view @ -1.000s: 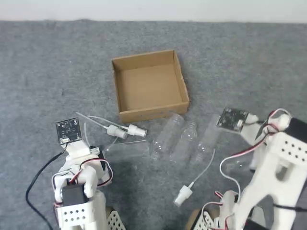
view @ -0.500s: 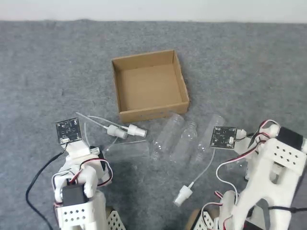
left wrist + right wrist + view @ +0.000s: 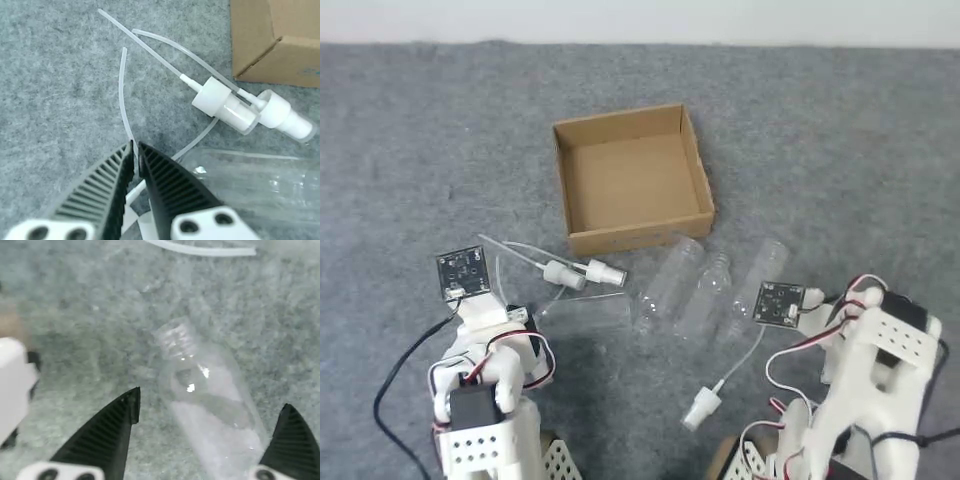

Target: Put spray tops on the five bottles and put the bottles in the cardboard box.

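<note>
The cardboard box [image 3: 630, 180] sits open at the middle of the table. Three clear bottles [image 3: 670, 283] [image 3: 705, 293] [image 3: 757, 280] lie side by side in front of it, and another bottle [image 3: 585, 312] lies nearer the left arm [image 3: 485, 320]. Two spray tops [image 3: 565, 273] [image 3: 605, 272] lie by the box, a third [image 3: 700, 408] in front. My left gripper [image 3: 135, 146] is shut, its tips at a thin tube [image 3: 121, 85], beside the two spray tops [image 3: 220, 102] [image 3: 285, 116]. My right gripper [image 3: 209, 412] is open, straddling a lying bottle [image 3: 205, 390].
Grey carpet covers the table. The box corner [image 3: 275, 40] stands close beyond the left gripper, with a clear bottle [image 3: 255, 175] lying beside its fingers. A spray top's tube [image 3: 200, 250] lies past the right gripper's bottle. The right arm's base [image 3: 870, 400] fills the front right.
The right arm has come straight down, its wrist now lower over the carpet by the rightmost bottle. The left arm has not moved.
</note>
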